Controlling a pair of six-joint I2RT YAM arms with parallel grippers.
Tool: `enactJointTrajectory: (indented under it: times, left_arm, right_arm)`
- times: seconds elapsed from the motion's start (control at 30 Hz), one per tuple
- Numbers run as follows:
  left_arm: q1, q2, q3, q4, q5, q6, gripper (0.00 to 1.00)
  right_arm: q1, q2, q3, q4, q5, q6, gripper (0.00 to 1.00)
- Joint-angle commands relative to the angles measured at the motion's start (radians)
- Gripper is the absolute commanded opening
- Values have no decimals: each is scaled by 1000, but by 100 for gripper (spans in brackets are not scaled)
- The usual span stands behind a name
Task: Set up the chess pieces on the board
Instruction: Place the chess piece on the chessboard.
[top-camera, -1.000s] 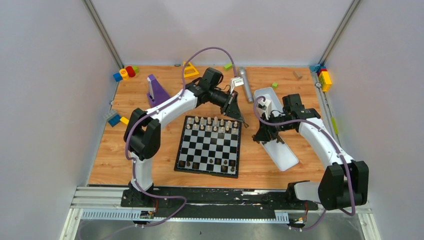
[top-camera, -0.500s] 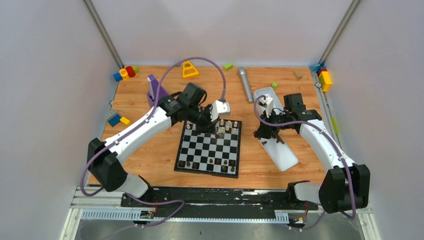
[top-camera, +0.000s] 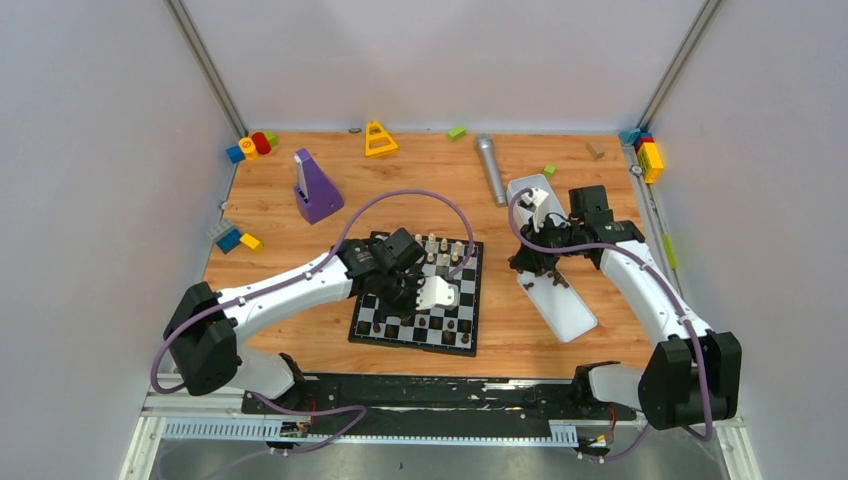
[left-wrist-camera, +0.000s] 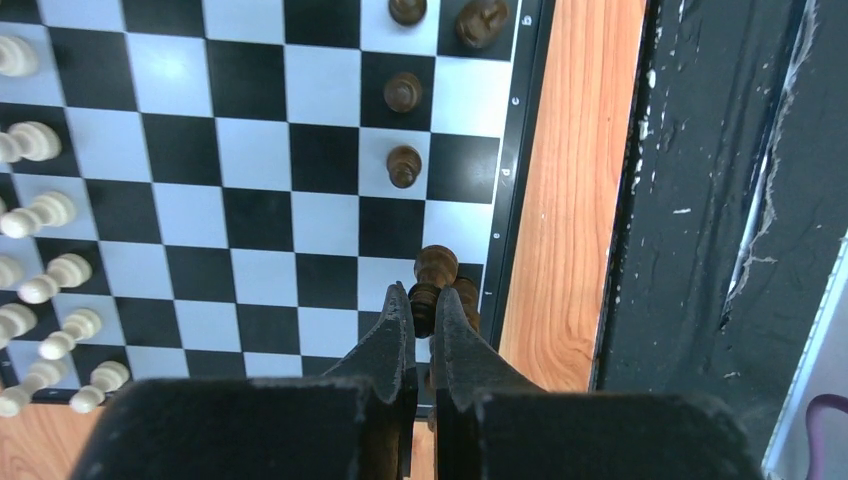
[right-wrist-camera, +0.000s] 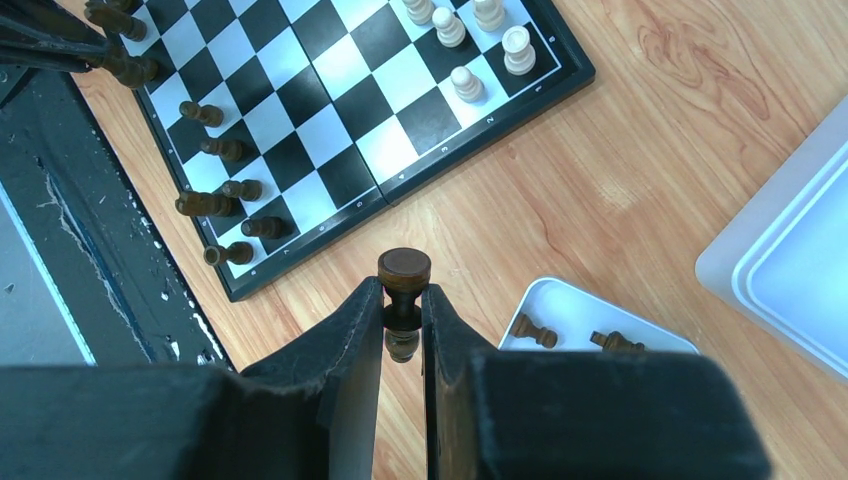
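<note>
A dark brown piece (left-wrist-camera: 436, 268) was held pinched in the left gripper (left-wrist-camera: 422, 300) at the near edge of the board (left-wrist-camera: 320, 160), in line with other dark pieces (left-wrist-camera: 404, 165), with cream pieces (left-wrist-camera: 40, 215) standing opposite. A second dark piece (right-wrist-camera: 404, 268) was clamped in the right gripper (right-wrist-camera: 402, 298) above the wooden table (right-wrist-camera: 650, 120), between the board and a white tray (top-camera: 572, 312) where two dark pieces (right-wrist-camera: 535, 330) were lying.

My work surface is an orange-brown wood-grain tabletop (top-camera: 420, 175). Plain pale grey walls enclose it at the back (top-camera: 440, 60), left (top-camera: 90, 200) and right (top-camera: 770, 200). Aluminium posts (top-camera: 205, 70) slant up both rear corners. A scratched black plate (top-camera: 450, 390) and an aluminium rail (top-camera: 200, 400) border the near edge. Lighting even, shadows soft.
</note>
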Motion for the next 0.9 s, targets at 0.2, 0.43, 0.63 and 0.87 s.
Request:
enactJointTrajectory:
  times: [0.2, 0.43, 0.63, 0.87]
  left_arm:
    - [-23, 5, -78, 120, 2, 20, 0]
    - [-43, 15, -96, 136, 14, 1, 0]
    - [-47, 21, -109, 128, 18, -6, 1]
    - [-47, 14, -116, 120, 33, -7, 1]
  right_arm:
    - [3, -21, -18, 42, 28, 4, 0]
    - [4, -14, -19, 41, 28, 6, 0]
    - [3, -19, -24, 41, 30, 5, 0]
    - [2, -10, -23, 41, 34, 6, 0]
